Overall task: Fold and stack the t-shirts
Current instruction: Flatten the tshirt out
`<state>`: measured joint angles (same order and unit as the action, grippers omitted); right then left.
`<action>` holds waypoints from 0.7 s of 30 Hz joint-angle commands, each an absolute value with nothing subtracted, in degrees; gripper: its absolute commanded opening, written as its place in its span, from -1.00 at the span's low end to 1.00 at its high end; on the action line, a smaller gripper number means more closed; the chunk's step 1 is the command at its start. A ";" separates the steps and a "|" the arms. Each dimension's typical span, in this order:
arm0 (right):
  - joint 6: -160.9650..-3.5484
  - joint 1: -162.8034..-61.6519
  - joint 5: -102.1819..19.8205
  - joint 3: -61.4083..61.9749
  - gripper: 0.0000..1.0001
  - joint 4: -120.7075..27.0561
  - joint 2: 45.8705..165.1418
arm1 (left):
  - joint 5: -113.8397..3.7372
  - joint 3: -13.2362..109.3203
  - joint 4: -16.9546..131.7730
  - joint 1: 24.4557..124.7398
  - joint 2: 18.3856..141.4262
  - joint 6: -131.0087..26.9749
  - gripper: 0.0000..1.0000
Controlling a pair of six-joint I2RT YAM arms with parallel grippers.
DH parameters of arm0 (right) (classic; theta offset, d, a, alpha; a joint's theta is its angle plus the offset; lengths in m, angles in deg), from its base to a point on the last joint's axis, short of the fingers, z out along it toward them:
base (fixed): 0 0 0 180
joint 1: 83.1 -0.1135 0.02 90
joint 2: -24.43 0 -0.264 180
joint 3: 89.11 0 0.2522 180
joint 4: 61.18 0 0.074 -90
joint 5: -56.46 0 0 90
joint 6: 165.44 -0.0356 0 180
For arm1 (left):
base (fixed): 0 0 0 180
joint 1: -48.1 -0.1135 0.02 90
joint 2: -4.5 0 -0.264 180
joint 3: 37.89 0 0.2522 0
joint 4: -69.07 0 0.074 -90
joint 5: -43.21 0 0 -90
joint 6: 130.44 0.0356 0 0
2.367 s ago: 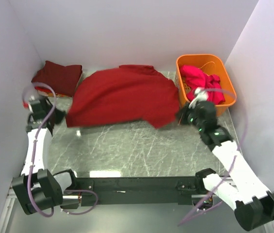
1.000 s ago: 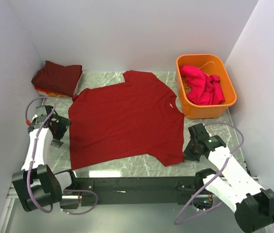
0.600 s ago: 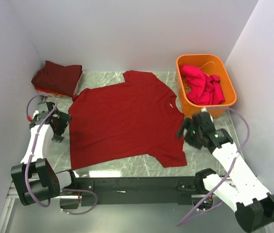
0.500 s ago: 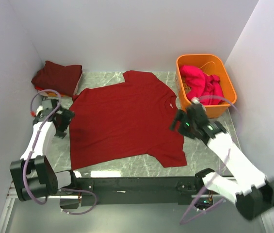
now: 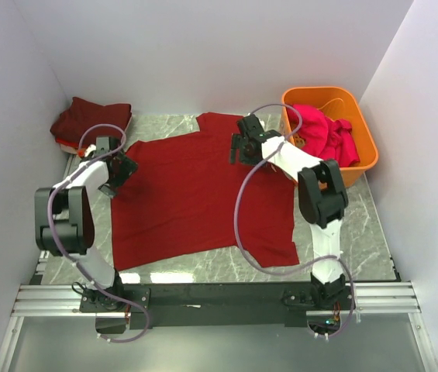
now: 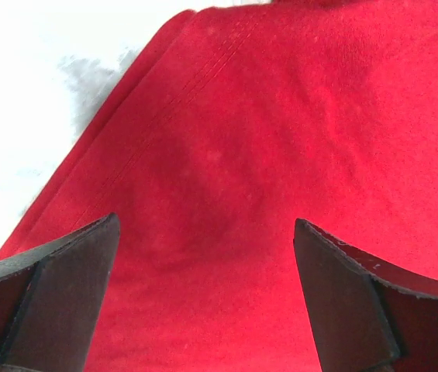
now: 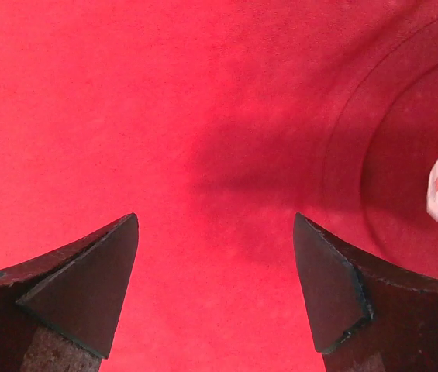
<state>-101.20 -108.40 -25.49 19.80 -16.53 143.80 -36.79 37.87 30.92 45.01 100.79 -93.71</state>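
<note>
A dark red t-shirt (image 5: 195,194) lies spread flat on the marble table, its collar to the far right. My left gripper (image 5: 118,172) hovers open over the far corner of the shirt's bottom hem; in the left wrist view the jaws (image 6: 203,256) stand wide above the red cloth (image 6: 281,116), beside that hem. My right gripper (image 5: 243,147) is open just left of the collar; between its jaws (image 7: 215,256) only cloth (image 7: 164,93) shows, with a white neck label (image 7: 436,190) at the right. A folded maroon t-shirt (image 5: 91,122) lies at the back left. A magenta-pink t-shirt (image 5: 323,136) is bunched in the tub.
The orange plastic tub (image 5: 356,167) stands at the back right, close to the right arm's forearm. White walls enclose the table on three sides. Bare marble (image 5: 350,225) shows right of the shirt and along its near edge.
Both arms have swung in from the shirt's sides over the cloth. The right gripper opened and moved up to the collar; the left moved in over the bottom hem's far corner.
</note>
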 commanded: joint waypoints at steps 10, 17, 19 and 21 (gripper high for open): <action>-100.40 -104.29 -27.91 18.35 0.74 -11.30 146.60 | -35.10 49.16 31.84 46.69 111.01 -88.16 0.99; -102.51 -102.09 -28.53 5.97 0.74 -12.26 140.63 | -36.24 53.56 29.91 47.74 115.85 -86.23 0.99; -103.04 -101.21 -28.53 3.59 0.74 -13.14 139.04 | -36.51 54.88 29.29 47.75 117.34 -85.61 0.99; -104.00 -100.77 -28.97 0.68 0.74 -13.76 136.76 | -37.03 55.85 28.33 47.83 118.31 -85.18 0.99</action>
<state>-101.90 -102.26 -28.94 4.94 -16.68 138.94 -36.46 53.19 29.94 47.48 116.68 -87.18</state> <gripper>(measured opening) 0.867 0.995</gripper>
